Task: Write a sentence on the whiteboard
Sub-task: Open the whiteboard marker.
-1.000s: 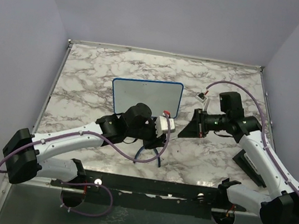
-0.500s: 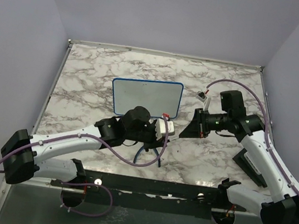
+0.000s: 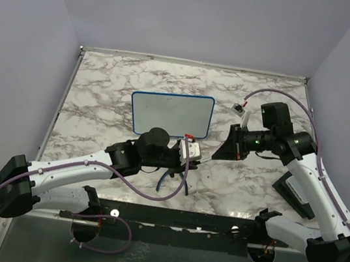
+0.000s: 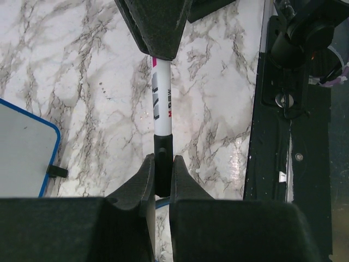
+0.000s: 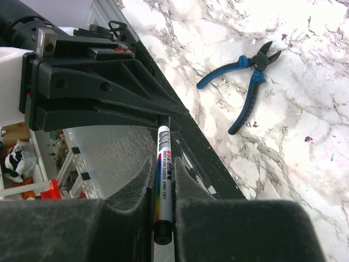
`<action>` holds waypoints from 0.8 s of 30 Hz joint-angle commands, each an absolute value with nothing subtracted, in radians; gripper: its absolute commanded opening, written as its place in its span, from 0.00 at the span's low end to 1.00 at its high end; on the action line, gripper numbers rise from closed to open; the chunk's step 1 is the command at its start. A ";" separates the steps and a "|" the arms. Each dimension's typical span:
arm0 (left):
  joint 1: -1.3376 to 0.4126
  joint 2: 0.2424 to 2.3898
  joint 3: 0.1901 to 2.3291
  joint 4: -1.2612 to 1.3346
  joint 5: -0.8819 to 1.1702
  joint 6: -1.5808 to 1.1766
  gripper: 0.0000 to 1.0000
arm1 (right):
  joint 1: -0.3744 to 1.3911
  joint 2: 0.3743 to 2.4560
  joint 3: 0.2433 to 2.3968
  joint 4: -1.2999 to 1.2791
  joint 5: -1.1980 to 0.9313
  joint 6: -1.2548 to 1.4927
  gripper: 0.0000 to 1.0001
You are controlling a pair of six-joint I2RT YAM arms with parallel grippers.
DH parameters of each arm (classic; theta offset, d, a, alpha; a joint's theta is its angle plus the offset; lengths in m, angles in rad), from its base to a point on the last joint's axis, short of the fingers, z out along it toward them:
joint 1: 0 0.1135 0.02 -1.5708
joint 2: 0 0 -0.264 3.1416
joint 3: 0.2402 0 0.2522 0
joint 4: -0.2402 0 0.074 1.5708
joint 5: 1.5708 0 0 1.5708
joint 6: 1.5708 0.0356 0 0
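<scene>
The left gripper (image 4: pixel 162 166) is clamped shut on the black end of a marker (image 4: pixel 162 109), and the right gripper (image 5: pixel 163 164) is closed tight on the other end of the same marker, so that it is held at a slant between the two above the table (image 3: pixel 101 94). Whether the black end is a cap or the tail cannot be told. In the right wrist view the far tip is swallowed by the left gripper's fingers, and the near end shows whole above the bottom edge.

The whiteboard (image 3: pixel 171 114) is seen near the middle of the marble table, just beyond the left arm, well apart from both grippers. Its face reads as plain white from above. Only one blue corner and one black foot (image 4: pixel 57 172) are caught in the left wrist view.

A black object (image 3: pixel 291 191) lies at the right, partly covered by the right arm; what it is cannot be made out.

Blue-handled pliers (image 5: pixel 255 68) lie on the marble at the near edge. From above they are largely hidden under the left arm.

The print on the marker's white barrel is too small to read.
</scene>
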State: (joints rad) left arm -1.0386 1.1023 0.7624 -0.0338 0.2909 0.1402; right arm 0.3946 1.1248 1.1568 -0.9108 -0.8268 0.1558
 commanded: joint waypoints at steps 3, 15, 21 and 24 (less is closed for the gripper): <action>-1.031 1.071 0.708 -0.228 0.242 0.178 0.00 | 0.371 1.091 1.231 -1.020 -0.673 0.116 0.01; -1.051 1.061 0.684 -0.226 0.224 0.189 0.00 | 0.363 1.073 1.297 -1.070 -0.607 0.109 0.00; -1.052 1.055 0.686 -0.227 0.199 0.186 0.00 | 0.363 1.064 1.292 -1.081 -0.594 0.114 0.00; -1.053 1.049 0.691 -0.228 0.155 0.178 0.00 | 0.363 1.060 1.320 -1.095 -0.575 0.116 0.00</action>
State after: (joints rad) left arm -1.0477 1.0714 0.6800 -0.2157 0.2249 0.1772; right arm 0.3649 1.0733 1.2751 -1.0481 -0.6319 0.1257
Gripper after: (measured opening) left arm 0.077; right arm 0.112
